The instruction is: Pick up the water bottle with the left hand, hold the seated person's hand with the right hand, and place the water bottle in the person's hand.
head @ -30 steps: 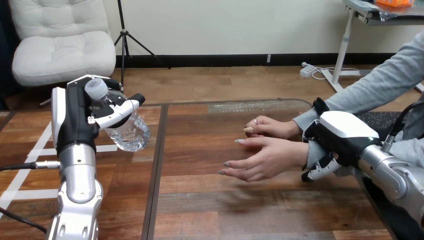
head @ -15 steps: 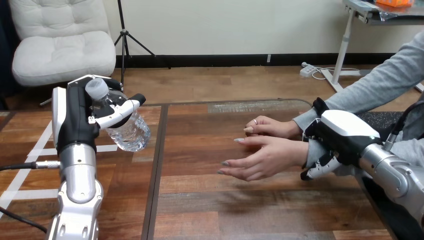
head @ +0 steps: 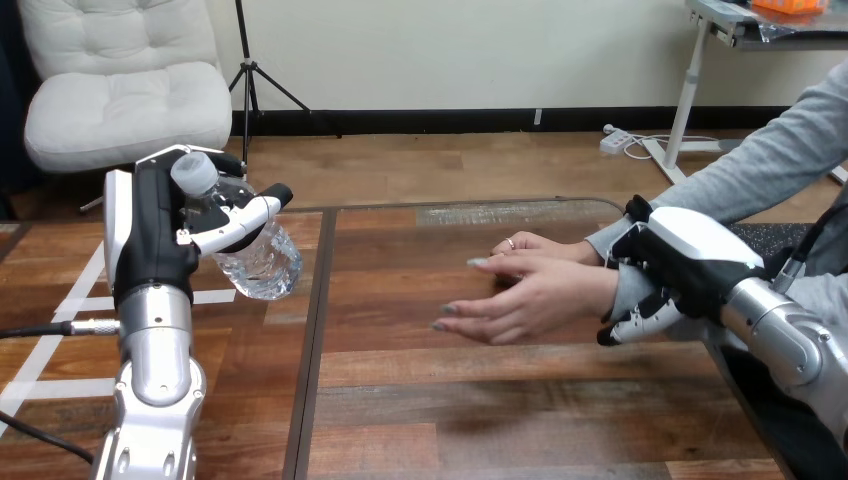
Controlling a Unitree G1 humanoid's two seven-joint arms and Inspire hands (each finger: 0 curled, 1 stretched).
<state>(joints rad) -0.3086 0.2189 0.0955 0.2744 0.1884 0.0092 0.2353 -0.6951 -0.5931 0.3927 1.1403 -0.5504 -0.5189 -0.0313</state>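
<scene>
Left hand (head: 160, 235) grips the tilted bottle (head: 258, 262), cap up. The person's open hand (head: 530, 300) lies well off to its right, with the right hand (head: 680, 265) curled round the wrist (head: 622, 292).

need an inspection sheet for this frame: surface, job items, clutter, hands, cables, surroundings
surface: wooden table, bare planks.
job's things: water bottle is off the table, tilted with its cap up. The person's near hand is open, held out above the table, apart from the bottle.
clutter: nothing seen.
hands: left hand is curled round the bottle. Right hand is wrapped round the person's wrist, with its fingers curled beneath.
cables: a black cable runs into the left arm.
surroundings: the person's far hand is just behind the near one.
</scene>
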